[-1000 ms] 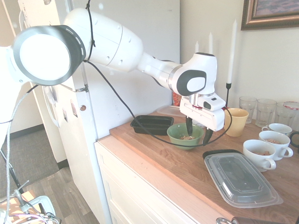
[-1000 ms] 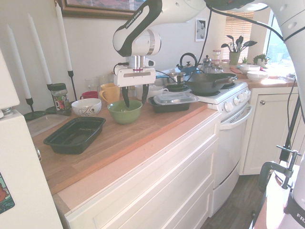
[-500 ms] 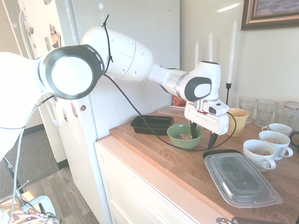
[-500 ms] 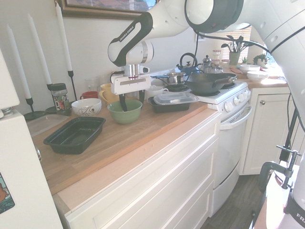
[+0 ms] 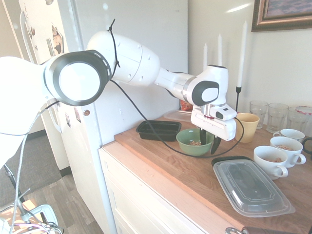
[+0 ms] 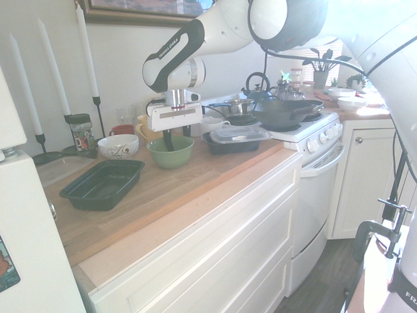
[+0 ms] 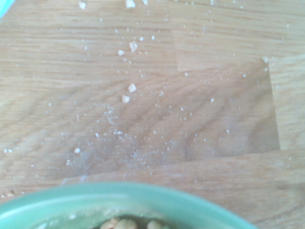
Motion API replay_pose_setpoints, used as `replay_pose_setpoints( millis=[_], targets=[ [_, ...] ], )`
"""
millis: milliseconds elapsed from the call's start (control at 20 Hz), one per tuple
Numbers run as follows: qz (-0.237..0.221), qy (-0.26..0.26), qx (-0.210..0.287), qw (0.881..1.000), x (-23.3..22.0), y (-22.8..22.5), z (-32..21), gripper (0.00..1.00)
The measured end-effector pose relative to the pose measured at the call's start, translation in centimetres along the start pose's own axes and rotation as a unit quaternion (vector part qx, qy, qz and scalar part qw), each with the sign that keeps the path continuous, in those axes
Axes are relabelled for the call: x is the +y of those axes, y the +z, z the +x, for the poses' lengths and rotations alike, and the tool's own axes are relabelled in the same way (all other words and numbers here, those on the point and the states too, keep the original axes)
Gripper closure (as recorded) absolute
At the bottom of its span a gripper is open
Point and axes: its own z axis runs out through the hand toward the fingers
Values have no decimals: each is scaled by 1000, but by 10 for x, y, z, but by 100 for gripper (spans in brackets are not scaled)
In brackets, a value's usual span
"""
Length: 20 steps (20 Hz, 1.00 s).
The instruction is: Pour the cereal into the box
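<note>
Gripper (image 5: 208, 141): fingers spread apart and straddling the bowl's rim, one dark finger dipped inside the bowl and the other hanging outside it. Nothing pinched yet as far as I can see. In the second exterior view only one finger (image 6: 169, 139) really shows, down inside the bowl.

Green bowl (image 5: 194, 141): sits on the wooden counter (image 5: 195, 180) right under the gripper. The wrist view catches a curve of its rim (image 7: 119, 200) up close.

Cereal (image 5: 195, 143): a small tan-brown heap in the bottom of the green bowl. A few bits (image 7: 128, 224) peek over the rim in the wrist view too.

Crumbs (image 7: 128, 93): pale specks scattered over the wood just beside the bowl, wrist view only.

Box (image 5: 159, 130): the shallow black tray, looks empty, on the counter on the side of the bowl away from the mugs, near the fridge. Close to the bowl, but not touching it.

Lidded container (image 5: 251, 185): black base with a clear ribbed lid, on the other side of the bowl, nearer the counter's front edge.

Yellow mug (image 5: 247, 126): just behind the gripper, by the wall.

White mugs (image 5: 271, 161): a cluster of three past the lidded container, tan stuff inside at least two of them.

Candles (image 5: 242, 48): tall white ones standing against the wall.
</note>
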Motion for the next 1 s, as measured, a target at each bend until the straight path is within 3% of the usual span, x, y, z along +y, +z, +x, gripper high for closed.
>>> replay_pose_setpoints(
  millis=[1000],
  targets=[
    [13,6,14,1000,6,-21,5,100]
  ],
)
